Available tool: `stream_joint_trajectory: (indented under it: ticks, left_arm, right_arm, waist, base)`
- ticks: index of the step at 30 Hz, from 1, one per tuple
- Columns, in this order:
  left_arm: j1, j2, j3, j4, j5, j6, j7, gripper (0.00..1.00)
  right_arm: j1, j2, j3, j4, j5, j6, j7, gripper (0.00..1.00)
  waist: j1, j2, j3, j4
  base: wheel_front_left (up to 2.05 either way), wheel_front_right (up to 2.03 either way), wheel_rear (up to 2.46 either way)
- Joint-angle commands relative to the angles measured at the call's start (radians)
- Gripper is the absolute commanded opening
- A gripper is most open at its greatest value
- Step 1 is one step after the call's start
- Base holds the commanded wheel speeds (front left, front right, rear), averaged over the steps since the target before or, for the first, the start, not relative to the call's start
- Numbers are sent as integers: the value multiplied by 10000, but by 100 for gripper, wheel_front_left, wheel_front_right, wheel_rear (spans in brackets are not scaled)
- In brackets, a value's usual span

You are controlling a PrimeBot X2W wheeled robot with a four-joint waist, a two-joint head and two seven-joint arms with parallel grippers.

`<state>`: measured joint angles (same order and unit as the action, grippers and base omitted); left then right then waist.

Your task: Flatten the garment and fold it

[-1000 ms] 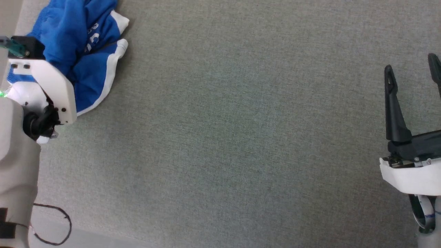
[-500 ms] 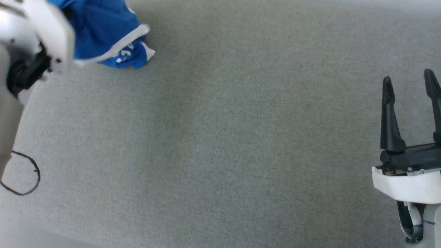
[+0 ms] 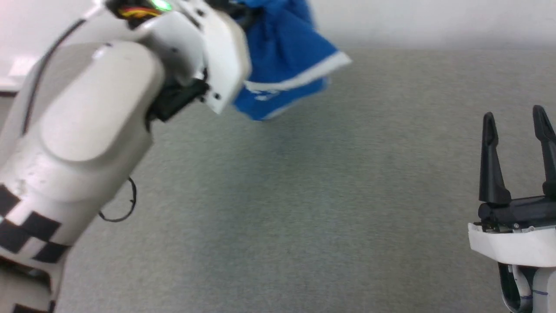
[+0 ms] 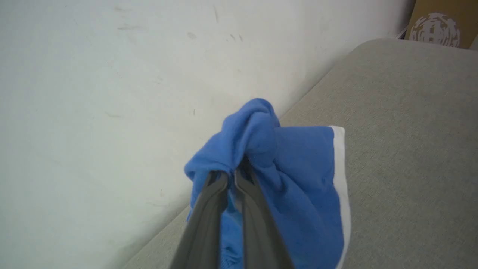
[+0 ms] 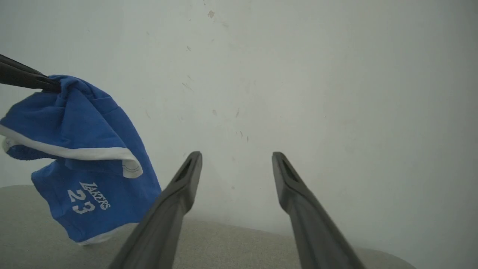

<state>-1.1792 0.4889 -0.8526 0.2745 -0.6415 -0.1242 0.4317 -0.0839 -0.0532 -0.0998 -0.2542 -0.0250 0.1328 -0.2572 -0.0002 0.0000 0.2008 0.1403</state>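
Head view, garment: the bright blue soft shorts (image 3: 284, 52) with white hem trim hang bunched near the top, clear of the grey woven-fabric surface (image 3: 304, 195). A second ago they lay crumpled on it at the upper left.
Head view, left arm: the pale forearm (image 3: 87, 130) now reaches up across the left side. The camera has also shifted, and a white wall (image 3: 434, 21) newly runs along the top.
Head view, right gripper: the right gripper (image 3: 514, 117) sits at lower right, dark fingers apart and empty, as before.
Head view, hard to see: the fingers holding the shorts are a dark blur beyond the white wrist housing. The shorts are blurred and cut by the top edge. A thin black cable loop (image 3: 124, 208) is partly behind the forearm.
Left wrist view, grip: the left gripper (image 4: 231, 175) has its jaws together, clamped on a twisted knot of the blue cloth. The cloth below runs off the bottom edge.
Right wrist view, garment: the shorts dangle at left above the surface, pinched by the left gripper's fingers (image 5: 26, 76), which the left edge cuts off. White print reads "LAKERS 23".
Right wrist view, own fingers: spread wide, nothing between them.
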Motion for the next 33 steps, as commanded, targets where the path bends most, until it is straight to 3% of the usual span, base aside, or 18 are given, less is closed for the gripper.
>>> stream_joint_trajectory:
  ticks: [1,7,16,24,25,26,29,33]
  left_arm:
    - [-120,-198,-193,-14,-137,-65,-149,0]
    - [536,-1151,-1445,252,-462,-65,-881,0]
    - [3066,-2379,-3821,1614,-880,-65,-1710,0]
    - [4476,-2927,-4263,2310,-708,-65,-1664,0]
    - [4546,-2964,-4265,2423,-639,-65,-1903,39]
    - [4590,-3015,-4224,2514,-599,-62,-2296,100]
    - [4612,-3145,-3793,2623,-404,261,-3793,100]
    - [4609,-3089,-3038,2333,-55,1164,-5827,100]
  right_arm:
    - [105,26,-54,24,98,-21,-45,100]
    - [95,28,-269,15,286,-21,-45,100]
    - [61,29,-471,1,359,-21,-45,100]
    - [62,29,-381,134,324,-21,-45,100]
    - [96,29,-373,153,325,-21,-45,100]
    - [143,29,-374,169,324,-21,-45,100]
    - [331,29,-332,199,300,-21,-45,100]
    - [659,29,-319,194,237,-21,-45,100]
  waist:
    - [2,0,-408,-1305]
    - [2,0,-129,-1999]
    - [2,0,129,-2232]
    - [2,0,-41,-1993]
    - [2,0,-140,-1948]
    - [2,0,-246,-1899]
    - [2,0,-595,-1751]
    - [2,0,-989,-1472]
  base:
    - [0,0,0]
    - [0,0,0]
    - [0,0,0]
    - [0,0,0]
    - [0,0,0]
    - [0,0,0]
    - [0,0,0]
    - [0,0,0]
